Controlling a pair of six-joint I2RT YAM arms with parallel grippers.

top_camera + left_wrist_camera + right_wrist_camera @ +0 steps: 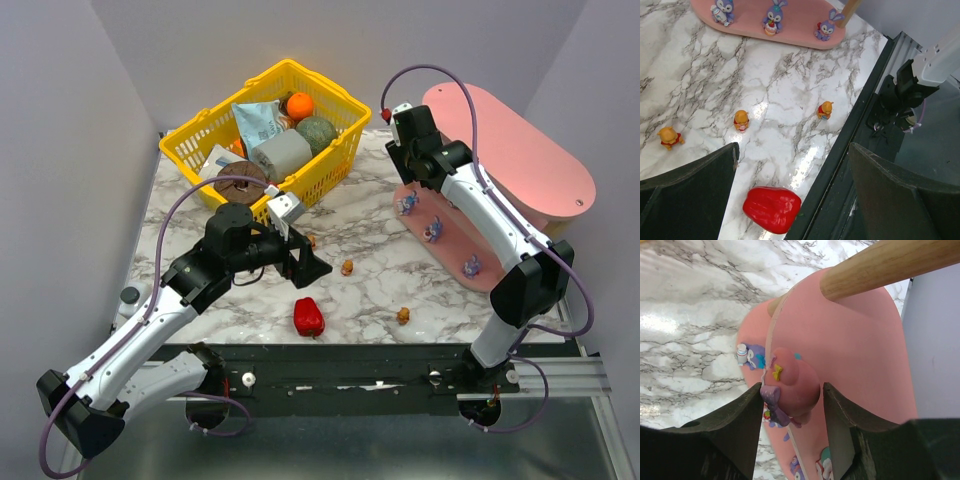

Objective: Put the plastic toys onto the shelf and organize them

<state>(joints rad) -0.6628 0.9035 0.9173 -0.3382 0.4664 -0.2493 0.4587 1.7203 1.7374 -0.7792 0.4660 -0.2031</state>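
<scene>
The pink shelf [510, 150] stands at the right. Three purple-blue toys [433, 230] stand in a row on its bottom board [795, 15]. Three orange toys [347, 267] lie loose on the marble, shown in the left wrist view as small bears [741, 120]. My right gripper [395, 120] is at the shelf's far end. In the right wrist view a round pink toy [792, 382] with a purple bow sits at the edge of a shelf board [860, 340], between that gripper's [792, 390] open fingers; the left finger touches the bow and a slim gap shows on the right. My left gripper [794, 150] hangs wide open and empty over the table's front.
A glossy red pepper [308, 317] lies near the front edge, just under my left gripper. A yellow basket [270, 130] of groceries stands at the back left. A wooden dowel post [890, 265] crosses above the pink toy. The black rail [840, 165] borders the table's front.
</scene>
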